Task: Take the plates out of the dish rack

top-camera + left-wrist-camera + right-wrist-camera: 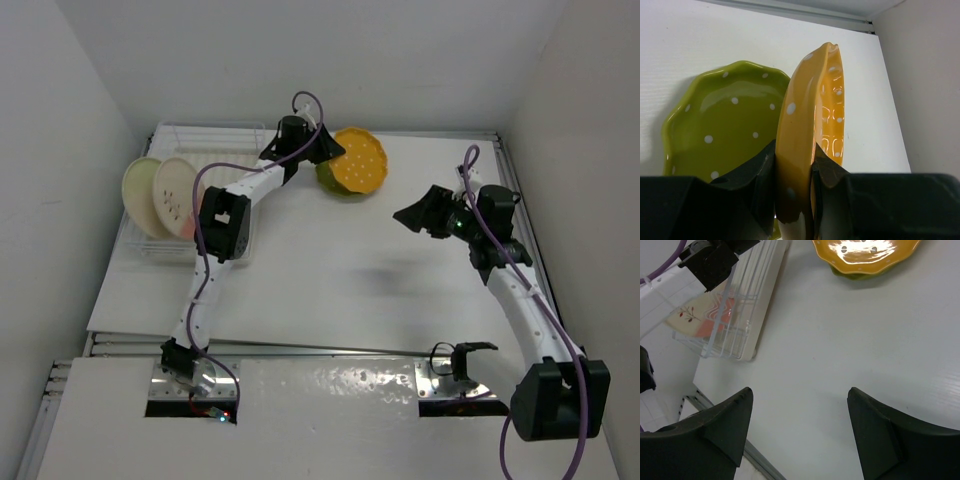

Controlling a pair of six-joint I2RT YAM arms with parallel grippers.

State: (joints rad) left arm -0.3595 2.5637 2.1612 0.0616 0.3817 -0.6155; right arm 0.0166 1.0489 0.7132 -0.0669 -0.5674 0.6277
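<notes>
- White walls stand around a white table (350, 270), and both arms reach out over it.
- At about 10 o'clock on the table sits the dish rack (205, 140), made of clear wire with a raised rim.
- Two plates lean in the rack, side by side. The pale green-cream plate (140, 190) is on the outside, and the cream-and-pink plate (178, 195) is just beside it, toward the middle of the table.
- The right wrist view shows a little red twig picture on the cream-and-pink plate, seen through the rack wires.
- At about 12 o'clock, out of the rack, lies the lime green plate (725, 120) with white dots. It lies flat on the table.
- The orange plate (815, 115) with white dots is right by the green one, tipped up on its edge.
- The left gripper (795, 175) pinches the rim of the orange plate. One black finger presses on each side of it.
- From the top, the orange plate leans over the green plate and hides most of it.
- I cannot tell if the two plates touch.
- The right gripper (800, 425) hangs over bare table at about 3 o'clock, well apart from the plates. Its fingers stand wide apart and hold nothing.
</notes>
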